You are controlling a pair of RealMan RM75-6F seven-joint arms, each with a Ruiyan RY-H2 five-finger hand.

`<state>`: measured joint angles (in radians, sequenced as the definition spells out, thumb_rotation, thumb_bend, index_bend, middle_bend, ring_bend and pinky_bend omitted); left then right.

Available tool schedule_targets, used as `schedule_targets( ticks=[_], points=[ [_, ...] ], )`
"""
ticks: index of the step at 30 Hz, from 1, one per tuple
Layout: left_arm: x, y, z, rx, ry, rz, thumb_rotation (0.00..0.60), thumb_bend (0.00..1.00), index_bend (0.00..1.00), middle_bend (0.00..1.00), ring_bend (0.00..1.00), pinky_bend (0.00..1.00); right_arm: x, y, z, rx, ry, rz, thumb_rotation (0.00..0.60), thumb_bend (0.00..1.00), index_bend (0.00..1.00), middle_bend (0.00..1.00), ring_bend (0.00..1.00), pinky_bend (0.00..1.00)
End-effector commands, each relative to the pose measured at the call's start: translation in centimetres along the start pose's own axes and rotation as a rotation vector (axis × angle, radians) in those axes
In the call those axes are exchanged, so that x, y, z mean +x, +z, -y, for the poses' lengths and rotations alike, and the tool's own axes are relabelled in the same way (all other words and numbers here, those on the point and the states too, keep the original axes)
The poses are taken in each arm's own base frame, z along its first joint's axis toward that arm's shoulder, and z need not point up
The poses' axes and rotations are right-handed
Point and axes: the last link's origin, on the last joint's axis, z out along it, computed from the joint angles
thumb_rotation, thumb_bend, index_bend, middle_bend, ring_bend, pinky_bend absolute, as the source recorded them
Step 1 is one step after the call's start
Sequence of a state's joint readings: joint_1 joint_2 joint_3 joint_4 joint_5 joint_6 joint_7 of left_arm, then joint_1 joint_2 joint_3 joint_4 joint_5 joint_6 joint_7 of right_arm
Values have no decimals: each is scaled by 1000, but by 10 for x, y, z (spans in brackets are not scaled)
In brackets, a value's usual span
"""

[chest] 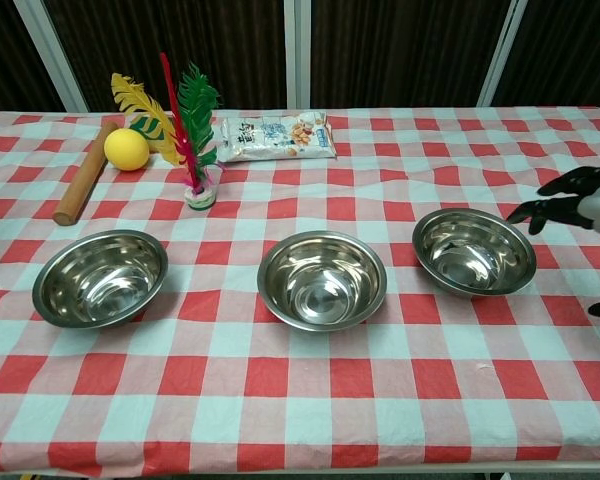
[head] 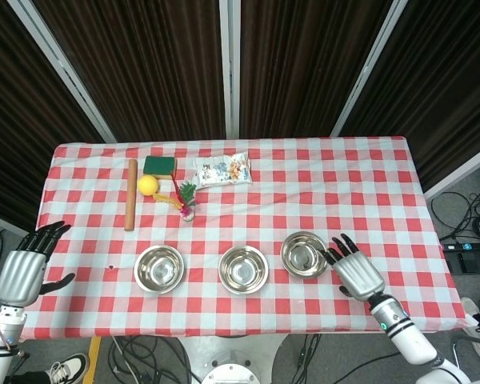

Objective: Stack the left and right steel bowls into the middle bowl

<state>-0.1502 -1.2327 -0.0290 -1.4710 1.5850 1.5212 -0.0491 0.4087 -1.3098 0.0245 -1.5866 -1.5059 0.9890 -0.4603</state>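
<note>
Three steel bowls stand in a row near the table's front edge: the left bowl (head: 159, 268) (chest: 100, 277), the middle bowl (head: 243, 268) (chest: 322, 279) and the right bowl (head: 305, 254) (chest: 474, 250). All three are empty and apart from each other. My right hand (head: 354, 274) (chest: 574, 203) hovers just right of the right bowl, fingers spread, holding nothing. My left hand (head: 24, 268) is off the table's left edge, fingers spread and empty, seen only in the head view.
At the back left lie a wooden rolling pin (head: 130, 205) (chest: 83, 186), a yellow ball (head: 148, 185) (chest: 126, 149), a green sponge (head: 159, 165), a feather shuttlecock (head: 186, 202) (chest: 193, 140) and a snack bag (head: 222, 170) (chest: 276, 136). A red checked cloth (head: 360, 192) covers the table.
</note>
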Motion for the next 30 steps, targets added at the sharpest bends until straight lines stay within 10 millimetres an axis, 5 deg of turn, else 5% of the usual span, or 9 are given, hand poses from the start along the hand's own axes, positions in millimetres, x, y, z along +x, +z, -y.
schedule_targets(
  ticks=[1,13,20,30],
  points=[
    [0,-1,1,0,-1,1,600,77,196,230,176,233,-3,13,6,20,-15,18,600,100,172,257,84,78],
    [-1,-1,6,4,0,1,600,78,195,230,176,233,-7,48,26,89,-36,29,600,155,247,299,143,153],
    [-2,-2,9,9,7,4,600,79,195,230,176,232,-12,61,32,123,-49,13,600,291,451,424,308,339],
    [-5,-1,12,11,6,8,600,80,196,230,176,232,-19,65,34,133,-51,15,600,367,596,515,413,465]
  ],
)
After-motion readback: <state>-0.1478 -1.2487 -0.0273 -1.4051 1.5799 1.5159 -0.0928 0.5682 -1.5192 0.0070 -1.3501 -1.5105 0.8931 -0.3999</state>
